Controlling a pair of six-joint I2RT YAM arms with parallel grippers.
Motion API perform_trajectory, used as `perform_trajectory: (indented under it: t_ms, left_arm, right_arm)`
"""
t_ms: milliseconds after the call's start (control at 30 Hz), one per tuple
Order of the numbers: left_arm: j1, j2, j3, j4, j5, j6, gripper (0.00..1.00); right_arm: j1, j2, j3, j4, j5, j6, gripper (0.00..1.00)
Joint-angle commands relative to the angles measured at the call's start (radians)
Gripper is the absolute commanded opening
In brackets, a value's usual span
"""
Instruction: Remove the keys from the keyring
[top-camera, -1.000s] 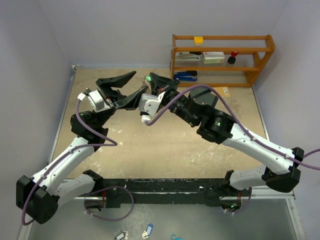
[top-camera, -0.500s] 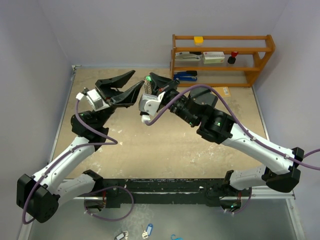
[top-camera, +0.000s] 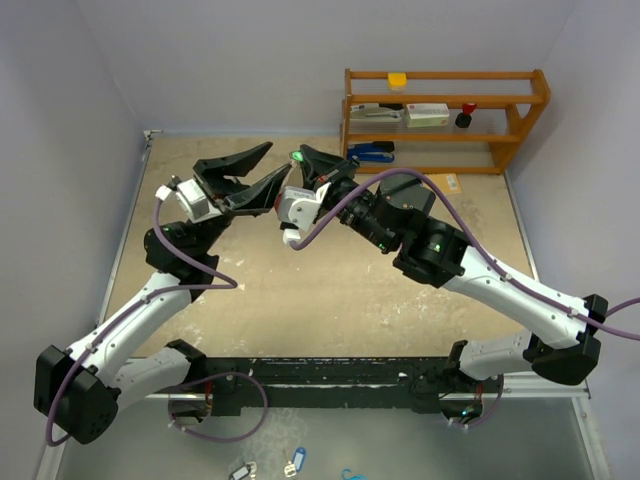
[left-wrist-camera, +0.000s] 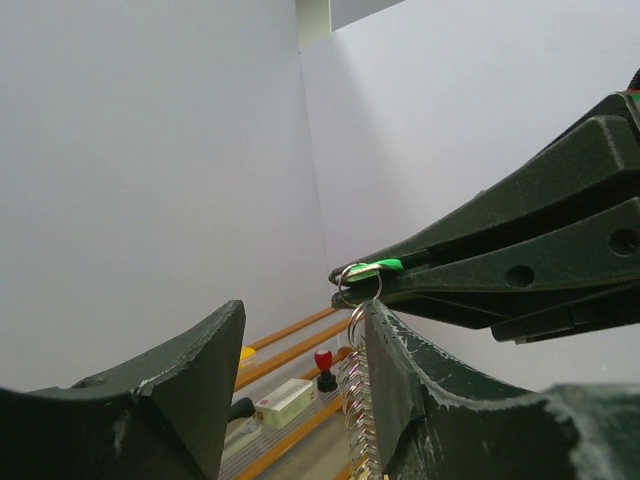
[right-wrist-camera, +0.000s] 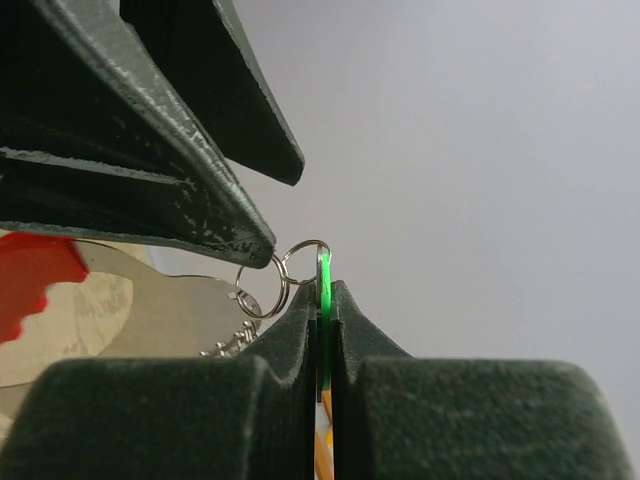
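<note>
Above the far middle of the desk (top-camera: 300, 290), two robot arms meet tip to tip in mid-air. The right gripper (left-wrist-camera: 340, 285) is clenched on the key (right-wrist-camera: 323, 275), its two fingers pressed flat against the thin green tag so that only the tag's edge shows between them. Small linked silver rings (right-wrist-camera: 285, 268) join the tag's top and sit against the tip of one finger of the left gripper (left-wrist-camera: 305, 330), which is released, its fingers only partly open and grasping nothing. A silver chain (left-wrist-camera: 358, 400) hangs from the rings, just beside that gripper's right finger. The red keyring (right-wrist-camera: 35, 280) shows at the left edge of the right wrist view, partly hidden under the left gripper. A wooden shelf (top-camera: 445, 75) stands at the desk's far right corner.
</note>
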Motion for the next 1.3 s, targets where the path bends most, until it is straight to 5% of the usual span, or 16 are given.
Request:
perform_trajectory:
  t_ms: [0,567,1133,1267]
  left_arm:
    - [-0.004,-0.020,-0.018,0.055,0.026,-0.020,0.49]
    - [-0.009,0.033,0.005,0.080,0.008,-0.029,0.38]
    - [-0.011,0.058,0.067,0.085,0.021,-0.039,0.34]
    - [-0.011,0.061,0.074,0.080,0.042,-0.043,0.40]
  right_arm:
    - [0.000,-0.011,0.018,0.087,0.011,0.011,0.00]
    - [0.000,-0.017,0.015,0.083,0.004,0.022,0.00]
    - [0.000,-0.009,-0.002,0.076,-0.008,0.026,0.00]
    - [0.000,-0.005,0.004,0.071,-0.010,0.026,0.00]
